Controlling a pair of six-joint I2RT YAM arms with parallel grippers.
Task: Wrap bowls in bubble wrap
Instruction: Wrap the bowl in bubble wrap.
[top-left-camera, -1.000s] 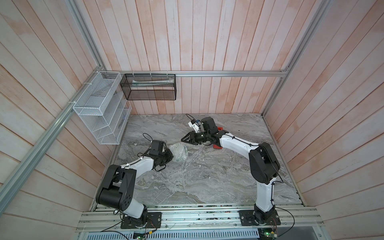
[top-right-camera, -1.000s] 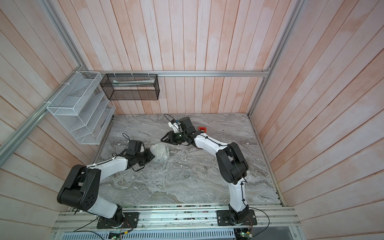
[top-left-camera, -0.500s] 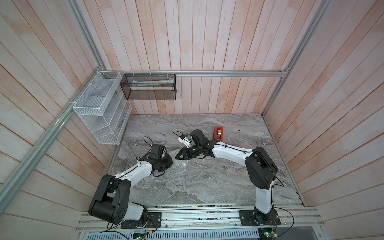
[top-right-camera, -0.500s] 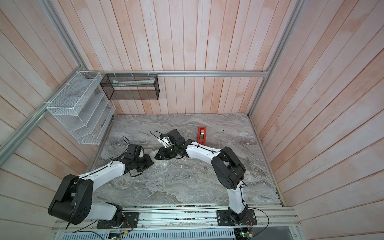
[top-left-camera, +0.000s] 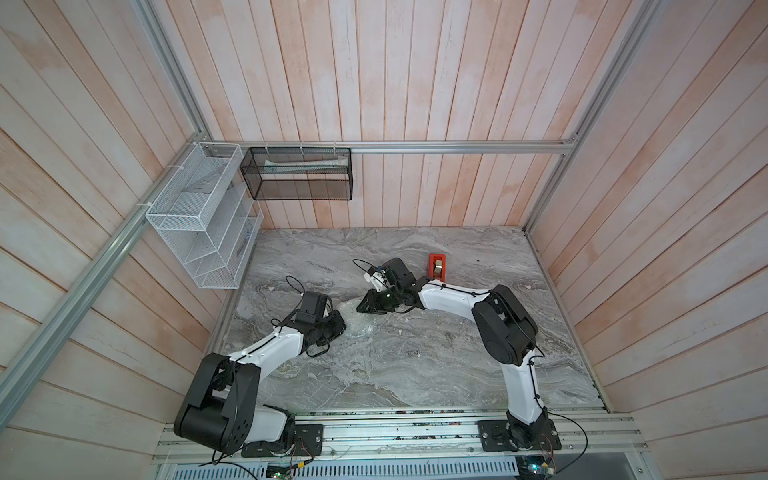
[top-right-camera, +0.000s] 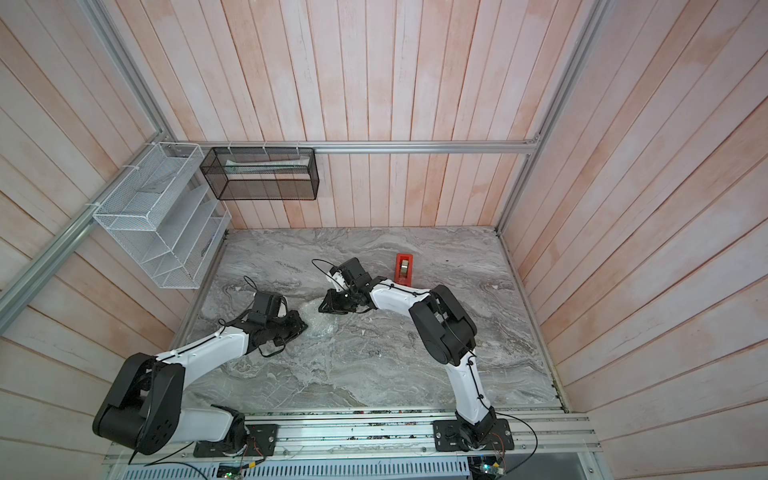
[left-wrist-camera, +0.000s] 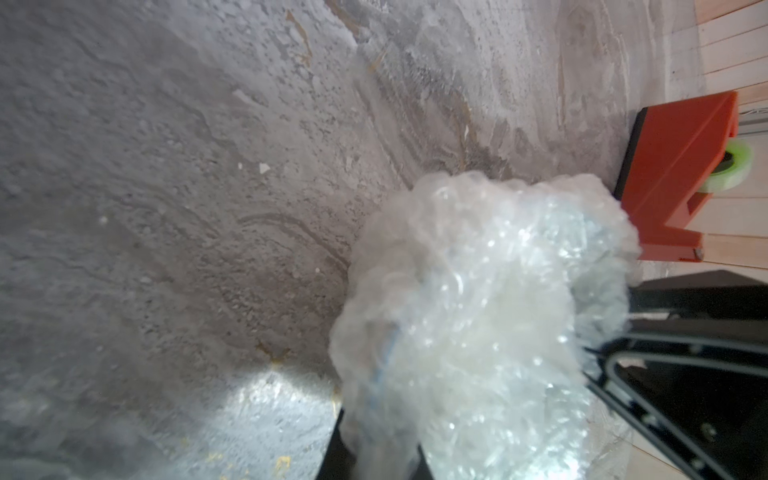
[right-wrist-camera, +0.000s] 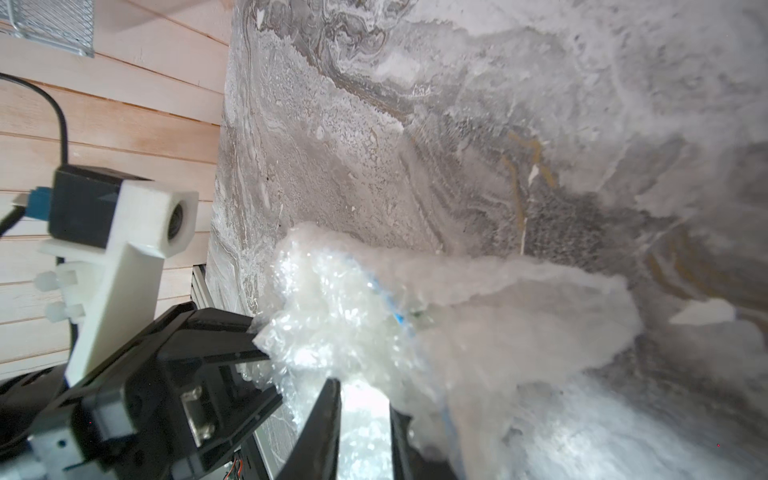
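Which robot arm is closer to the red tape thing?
Right. The right arm runs close by the red tape dispenser, on the side nearer the robot's base. The left arm is farther off, on the other side of the bubble wrap.

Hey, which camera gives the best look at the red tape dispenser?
The left wrist view: the tape dispenser is large there, its roll visible, though the bubble wrap overlaps one edge. Both top views show it small, its near end hidden by the right arm. The right wrist view misses it.
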